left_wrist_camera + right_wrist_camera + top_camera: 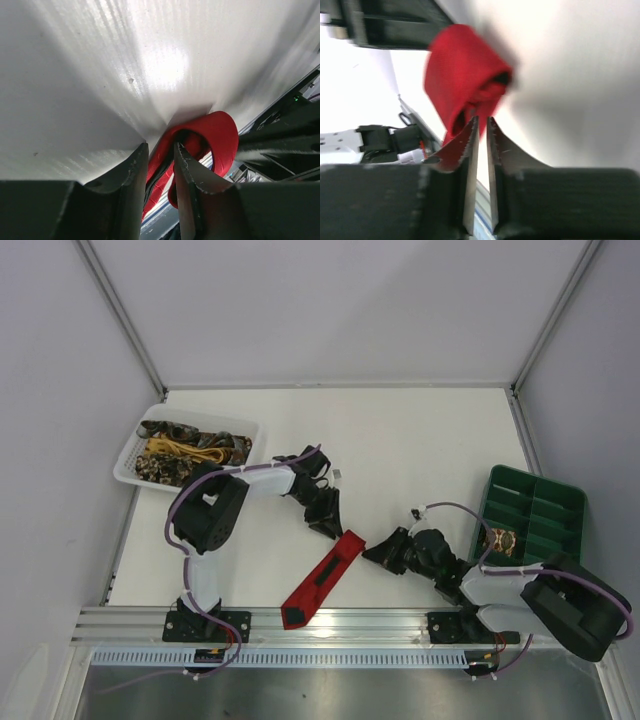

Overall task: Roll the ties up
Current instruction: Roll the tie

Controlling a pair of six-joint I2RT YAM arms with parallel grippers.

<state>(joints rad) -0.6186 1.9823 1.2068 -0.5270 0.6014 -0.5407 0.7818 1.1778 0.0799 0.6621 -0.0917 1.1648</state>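
Left wrist view: the left gripper [160, 157] is clamped on the folded end of the red tie [220, 137], with fabric pinched between its fingers. The right gripper [481, 122] has its fingers almost together, a thin bare slit between them, tips at the tie's curl. Seen from above, the tie runs diagonally across the table [420, 440] toward the near rail. Other ties [185, 450] lie in the white basket [125, 470].
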